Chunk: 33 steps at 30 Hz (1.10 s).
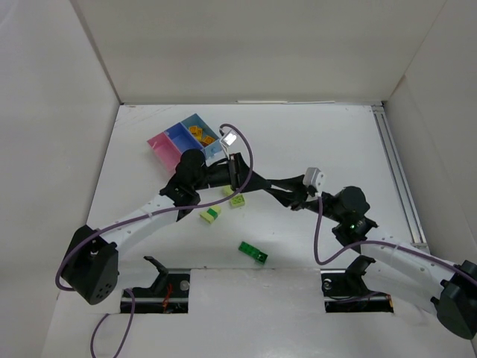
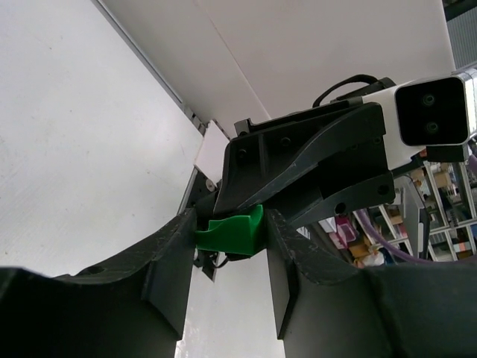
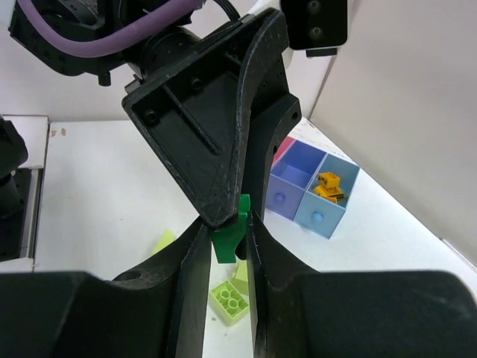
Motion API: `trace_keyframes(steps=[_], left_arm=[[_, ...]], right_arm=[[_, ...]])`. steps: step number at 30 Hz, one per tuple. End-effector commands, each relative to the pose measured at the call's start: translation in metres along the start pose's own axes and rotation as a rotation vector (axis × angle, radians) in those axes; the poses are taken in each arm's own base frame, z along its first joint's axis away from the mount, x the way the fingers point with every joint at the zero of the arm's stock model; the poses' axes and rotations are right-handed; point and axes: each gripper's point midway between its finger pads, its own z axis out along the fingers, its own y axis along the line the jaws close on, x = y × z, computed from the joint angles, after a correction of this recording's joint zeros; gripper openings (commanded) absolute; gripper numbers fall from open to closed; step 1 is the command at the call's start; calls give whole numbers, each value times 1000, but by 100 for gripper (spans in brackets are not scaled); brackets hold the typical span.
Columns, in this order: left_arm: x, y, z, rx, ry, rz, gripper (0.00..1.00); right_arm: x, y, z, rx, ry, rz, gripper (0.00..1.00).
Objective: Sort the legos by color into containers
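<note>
Legos [image 1: 253, 253]: four loose on table [image 1: 313, 142]

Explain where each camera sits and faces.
Top external: above, behind the robot; looks down on the table and bins; both arms show.
Left wrist: on that arm, looking past the left end effector at the green brick.
Right wrist: likewise, past the right end effector toward the bins.
Shared: both wrist views show that brick, pinched from both sides.
</note>
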Motion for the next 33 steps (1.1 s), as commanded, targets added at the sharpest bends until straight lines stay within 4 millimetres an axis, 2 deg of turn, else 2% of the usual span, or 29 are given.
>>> trace_keyframes(steps=[1, 3, 4, 6, 11, 16, 20, 21, 22, 23, 24, 26, 29, 30, 31, 33], left_arm=[[-3, -32, -5, 119, -13, 78, 31], [-1, -29, -6, 113, -10, 71, 28], [-1, -29, -6, 113, -10, 71, 28], [-1, -29, -6, 113, -10, 71, 24], [0, -31, -8, 120, -14, 79, 22], [-3, -30, -9, 114, -21, 70, 21], [-13, -23, -13, 93, -49, 73, 21], [-17, -15, -17, 74, -64, 67, 21], [-19, -8, -19, 51, -68, 62, 21], [-22, 3, -20, 17, -79, 52, 21], [-39, 11, -24, -18, -118, 64, 21], [-50, 37, -30, -124, -138, 50, 21], [-84, 71, -50, -273, -205, 25, 21], [-103, 99, -60, -413, -274, 45, 22], [-119, 118, -74, -535, -328, 44, 23], [-141, 142, -98, -785, -393, 12, 23]], right_arm=[[-8, 2, 4, -11, -26, -8, 15], [-8, 2, 4, -11, -26, -8, 15], [-8, 2, 4, -11, -26, -8, 19], [-4, 2, 5, -12, -17, -3, 35], [5, 4, 8, -28, 15, 22, 57], [6, 3, 8, -20, 29, 37, 72], [8, 1, 2, 2, 56, 39, 83], [6, -1, 2, 11, 58, 40, 96], [10, -1, -2, 18, 87, 40, 100], [14, -4, -4, 40, 105, 46, 100], [12, -6, -6, 55, 114, 48, 100], [14, -8, -13, 85, 139, 55, 100], [22, -16, -25, 155, 190, 66, 100], [24, -24, -30, 208, 204, 63, 100], [29, -27, -34, 238, 220, 64, 100], [31, -33, -42, 290, 240, 73, 100]])
